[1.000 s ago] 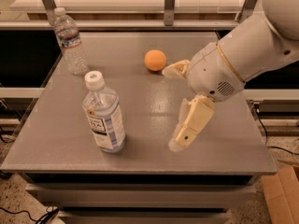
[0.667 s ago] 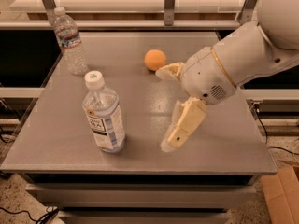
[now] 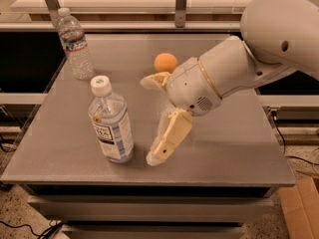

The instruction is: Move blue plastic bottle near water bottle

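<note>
Sliding leftward since a second ago, the gripper (image 3: 148,119) is hovering at the blue plastic bottle's (image 3: 112,126) three o'clock, fingers spread wide; the water bottle (image 3: 75,46) is standing at its eleven o'clock (well apart).

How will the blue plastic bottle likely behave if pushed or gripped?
The blue plastic bottle stands tall, so a high push would probably tip it. Its clear walls look thin, likely yielding when squeezed. The gripper is open beside it.
</note>
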`<state>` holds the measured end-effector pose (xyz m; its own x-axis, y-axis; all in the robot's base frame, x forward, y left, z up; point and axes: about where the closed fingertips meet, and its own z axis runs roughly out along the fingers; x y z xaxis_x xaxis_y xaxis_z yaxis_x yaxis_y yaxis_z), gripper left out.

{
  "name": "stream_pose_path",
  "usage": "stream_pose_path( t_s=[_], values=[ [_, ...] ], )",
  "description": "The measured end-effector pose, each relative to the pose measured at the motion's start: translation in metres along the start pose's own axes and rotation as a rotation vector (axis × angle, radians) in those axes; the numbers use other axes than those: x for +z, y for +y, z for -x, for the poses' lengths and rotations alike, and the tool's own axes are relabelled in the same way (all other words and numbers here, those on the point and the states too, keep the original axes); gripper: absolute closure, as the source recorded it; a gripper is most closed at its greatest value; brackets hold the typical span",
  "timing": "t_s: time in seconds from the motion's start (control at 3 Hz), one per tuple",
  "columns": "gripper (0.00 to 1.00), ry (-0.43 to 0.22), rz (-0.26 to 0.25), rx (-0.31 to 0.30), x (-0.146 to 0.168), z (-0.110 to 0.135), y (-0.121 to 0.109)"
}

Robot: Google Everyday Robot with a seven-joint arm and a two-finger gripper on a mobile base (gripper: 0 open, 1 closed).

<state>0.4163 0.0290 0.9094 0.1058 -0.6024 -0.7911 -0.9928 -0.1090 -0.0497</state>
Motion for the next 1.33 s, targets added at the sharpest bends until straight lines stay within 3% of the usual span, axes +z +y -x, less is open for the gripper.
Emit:
stream_pose_path(
  t_s=[0.67,1.33],
  values=[
    [0.0,-0.059,0.086,-0.04,0.044,0.017,-0.004],
    [0.4,-0.09,0.107,-0.045,0.06,0.021,-0.01]
  ],
)
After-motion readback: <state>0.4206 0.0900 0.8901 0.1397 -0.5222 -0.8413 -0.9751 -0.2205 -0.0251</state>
